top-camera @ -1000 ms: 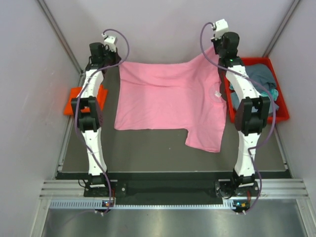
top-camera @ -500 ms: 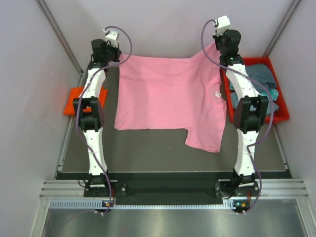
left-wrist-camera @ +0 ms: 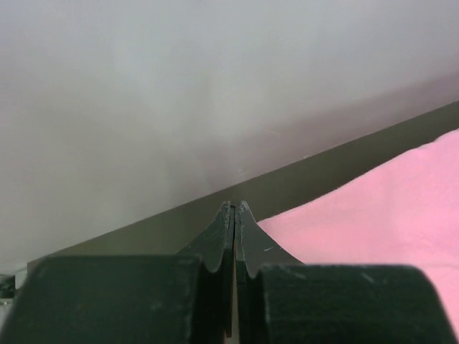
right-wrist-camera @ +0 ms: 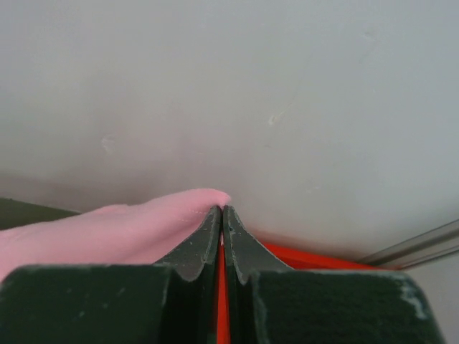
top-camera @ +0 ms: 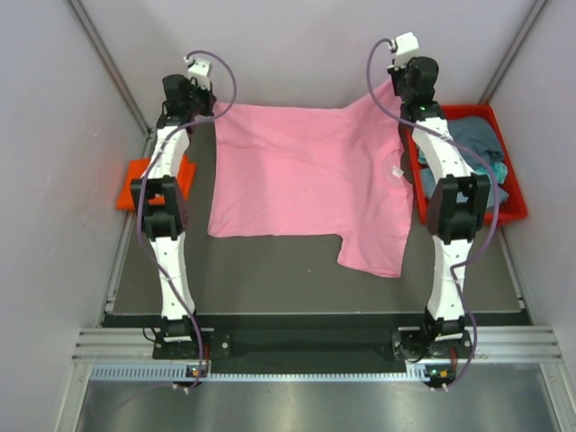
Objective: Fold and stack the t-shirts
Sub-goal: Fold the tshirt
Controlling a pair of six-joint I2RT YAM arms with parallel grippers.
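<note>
1. The left jaws were clenched tight, gripping the corner of the pink t-shirt (left-wrist-camera: 373, 208) that met them from their 3 o'clock side.
2. The right jaws were clamped on a fold of the same shirt, which bulged over their tips in the right wrist view.
3. In the top view, both arms reached to 12 o'clock, near the back wall (top-camera: 297, 45). The shirt's far edge was strung between the two pairs of jaws.
4. The rest of the shirt lay spread on the dark counter (top-camera: 270, 270), one sleeve pointing to 5 o'clock.
5. At 3 o'clock, just beside the shirt, stood a red tray (top-camera: 515, 205) holding grey-blue and teal t-shirts (top-camera: 472, 135).
6. At 9 o'clock, an orange tray (top-camera: 133, 187) lay partly hidden behind the left arm.
</note>
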